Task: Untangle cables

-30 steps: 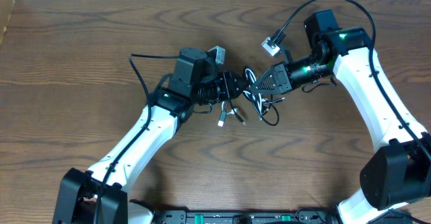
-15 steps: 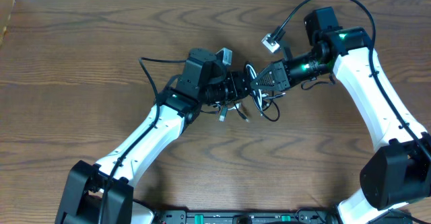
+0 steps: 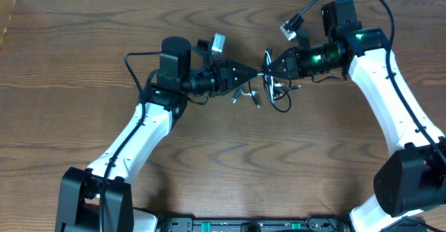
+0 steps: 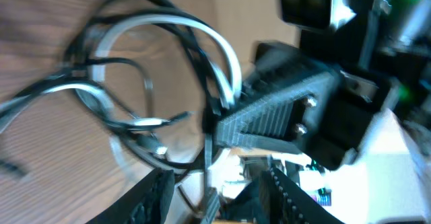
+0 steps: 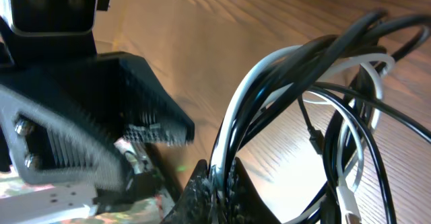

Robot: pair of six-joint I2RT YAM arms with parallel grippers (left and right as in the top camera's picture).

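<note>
Two arms meet nose to nose over the far middle of the wooden bench [image 3: 83,23]. The left arm climbs diagonally from the near-left corner, bends at its dark elbow and runs level to the right, with its wrist rolled so the camera sits on the far side. The right arm rises along the right edge, folds near the far side and points back to the left, angled slightly toward the near side.

The left end effector [image 3: 252,76] stops just short of the right end effector [image 3: 267,66], tip facing tip. From its own wrist view the left fingers [image 4: 153,196] stand moderately apart. That view is blurred, and I see nothing pinched between them.

The right one is closed down tight, its tips clamped on a bunch of strands where the cables [image 3: 268,94] gather. The white cable [image 5: 236,106] and black cable [image 5: 316,52] rise together out of that pinch and fan into overlapping loops.

From above, the tangle hangs just below and between the two tips, spreading toward the near side. Its small plug ends [image 3: 254,101] lie just left of the loops, and I cannot tell whether the loops touch the wood.
</note>
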